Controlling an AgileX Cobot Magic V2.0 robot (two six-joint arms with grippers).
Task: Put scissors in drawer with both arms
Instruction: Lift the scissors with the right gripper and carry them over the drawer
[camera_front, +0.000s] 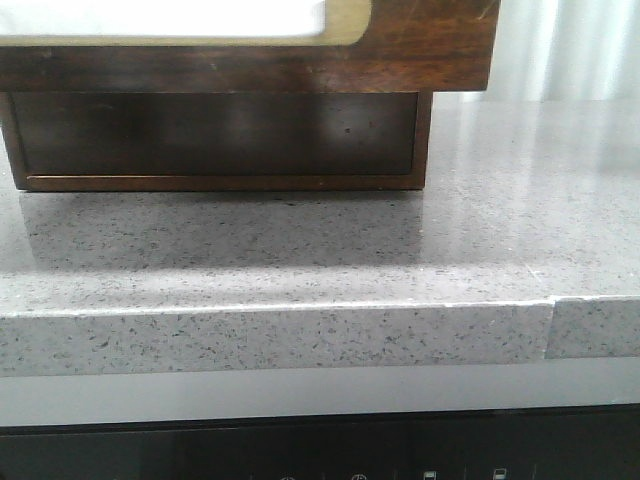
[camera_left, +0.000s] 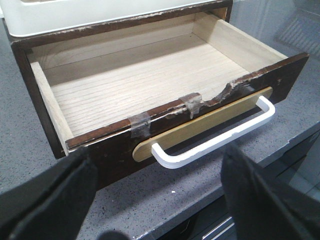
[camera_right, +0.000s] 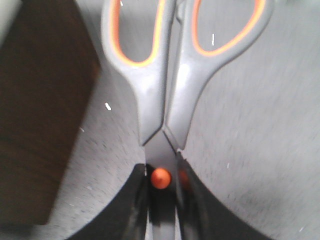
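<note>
While the left gripper (camera_left: 159, 200) hangs wide open and empty just near the drawer (camera_left: 150, 75), leaving its bare wooden floor clear, the right gripper (camera_right: 161, 200) pinches the scissors (camera_right: 175, 75) at the pivot, probably over grey counter beside it.

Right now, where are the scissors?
Only the right wrist view shows them: the scissors are clamped at the pivot in the right gripper, handles pointing away from it, over grey countertop beside a dark wood panel.
</note>
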